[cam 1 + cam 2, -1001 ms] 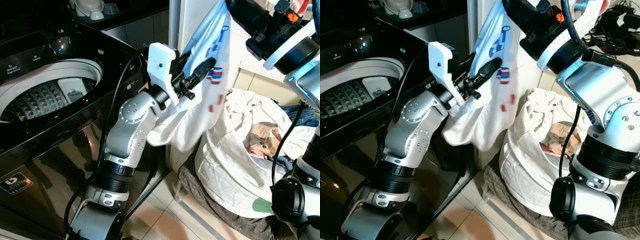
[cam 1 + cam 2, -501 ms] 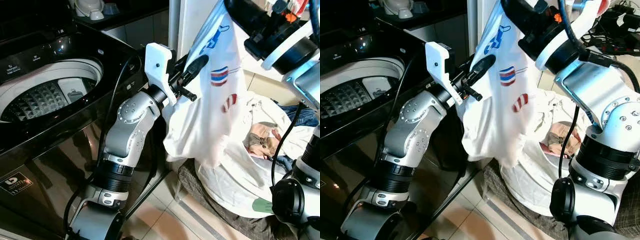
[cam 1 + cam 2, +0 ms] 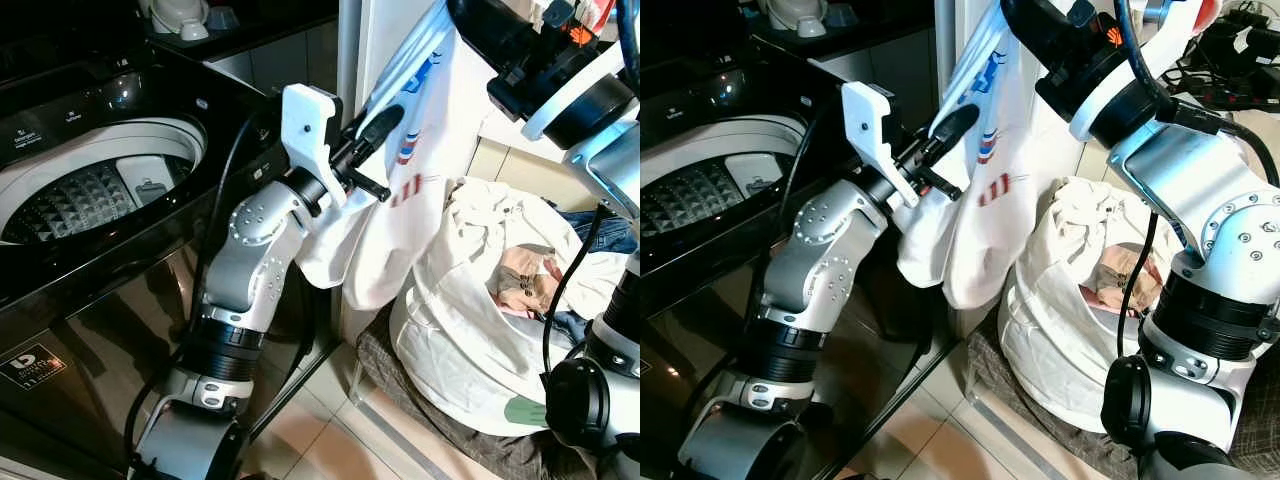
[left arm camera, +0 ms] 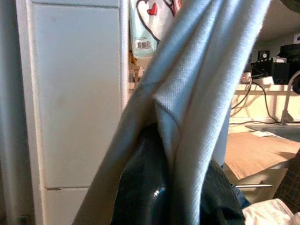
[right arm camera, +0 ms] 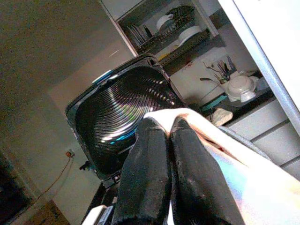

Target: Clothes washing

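Laundry is mid-transfer here, judged from a garment held in the air between basket and machine. Nearest, the left gripper [image 3: 368, 140] reaches up from its silver arm and has its 2 black fingers closed on a fold of the white T-shirt with blue, red-striped prints [image 3: 400, 230]; the left wrist view shows the cloth draped over and pinched between those fingers. Beside it on the robot's right, the white fabric laundry basket full of clothes [image 3: 470, 330] sits on a low, dark cloth-covered stool, with pale and pinkish garments heaped inside; the shirt's hem hangs just beside its rim. Higher up, the right gripper [image 5: 161, 173] holds the shirt's top edge, fingers pressed shut on the white cloth in the right wrist view. On the robot's left stands the black top-loading washing machine [image 3: 90, 270] with its lid open and the grey ribbed drum [image 3: 85, 195] exposed, well apart from the shirt. The next move probably calls for both arms to swing the shirt leftward over the drum opening, keeping the hanging hem clear of the machine's edge, then release.
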You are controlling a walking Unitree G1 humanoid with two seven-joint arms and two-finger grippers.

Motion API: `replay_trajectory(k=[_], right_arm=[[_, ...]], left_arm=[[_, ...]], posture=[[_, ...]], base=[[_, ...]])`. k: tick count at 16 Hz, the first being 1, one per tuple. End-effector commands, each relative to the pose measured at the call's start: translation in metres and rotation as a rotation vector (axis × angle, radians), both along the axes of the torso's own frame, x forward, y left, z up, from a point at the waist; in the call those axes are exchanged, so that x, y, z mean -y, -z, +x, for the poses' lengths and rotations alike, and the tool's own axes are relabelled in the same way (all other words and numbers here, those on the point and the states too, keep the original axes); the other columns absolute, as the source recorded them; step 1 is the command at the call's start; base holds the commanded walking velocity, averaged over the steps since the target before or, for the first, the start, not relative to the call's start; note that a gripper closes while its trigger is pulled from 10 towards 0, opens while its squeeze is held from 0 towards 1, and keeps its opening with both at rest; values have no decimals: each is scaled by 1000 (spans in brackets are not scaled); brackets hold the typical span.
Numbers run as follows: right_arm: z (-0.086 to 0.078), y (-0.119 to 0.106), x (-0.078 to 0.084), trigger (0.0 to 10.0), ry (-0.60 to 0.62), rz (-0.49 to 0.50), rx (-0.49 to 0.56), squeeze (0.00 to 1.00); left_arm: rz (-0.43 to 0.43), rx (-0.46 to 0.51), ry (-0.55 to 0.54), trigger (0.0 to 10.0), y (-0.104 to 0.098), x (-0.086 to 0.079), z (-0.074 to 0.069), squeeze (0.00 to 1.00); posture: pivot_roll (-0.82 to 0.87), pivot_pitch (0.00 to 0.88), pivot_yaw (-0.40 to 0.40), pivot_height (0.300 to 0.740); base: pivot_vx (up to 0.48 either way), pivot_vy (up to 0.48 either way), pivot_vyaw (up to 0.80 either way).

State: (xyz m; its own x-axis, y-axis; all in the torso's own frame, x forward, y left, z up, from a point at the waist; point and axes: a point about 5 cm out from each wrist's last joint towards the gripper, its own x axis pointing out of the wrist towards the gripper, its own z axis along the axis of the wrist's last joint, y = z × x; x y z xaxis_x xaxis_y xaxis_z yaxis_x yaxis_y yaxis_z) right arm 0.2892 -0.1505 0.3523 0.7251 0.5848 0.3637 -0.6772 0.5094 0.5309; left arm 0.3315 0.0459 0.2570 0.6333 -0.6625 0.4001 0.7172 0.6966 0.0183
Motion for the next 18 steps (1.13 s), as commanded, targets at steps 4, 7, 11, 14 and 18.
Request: replay_trajectory(k=[4, 7, 11, 14, 18], right_arm=[[-3, 9, 2, 10000, 39, -60, -9, 1000], [-2, 37, 4, 10000, 139, -313, -50, 0], [-5, 39, 0, 10000, 151, -347, -22, 0], [-5, 41, 0, 10000, 163, -356, -13, 0], [-7, 56, -15, 10000, 132, -417, -29, 0]], left_arm=[[57, 48, -187, 0, -18, -38, 27, 0], [249, 315, -596, 0, -104, -117, 58, 0], [376, 939, -1225, 0, -250, -164, 9, 0], [436, 1052, -1290, 0, -260, -159, 5, 0], [860, 496, -1035, 0, -140, -146, 78, 0]], posture=[[-87, 0, 34, 740], [-80, 0, 39, 740], [-80, 0, 55, 740], [-82, 0, 59, 740], [-82, 0, 56, 740]], base=[[0, 0, 0], [0, 0, 0], [0, 0, 0], [0, 0, 0], [0, 0, 0]])
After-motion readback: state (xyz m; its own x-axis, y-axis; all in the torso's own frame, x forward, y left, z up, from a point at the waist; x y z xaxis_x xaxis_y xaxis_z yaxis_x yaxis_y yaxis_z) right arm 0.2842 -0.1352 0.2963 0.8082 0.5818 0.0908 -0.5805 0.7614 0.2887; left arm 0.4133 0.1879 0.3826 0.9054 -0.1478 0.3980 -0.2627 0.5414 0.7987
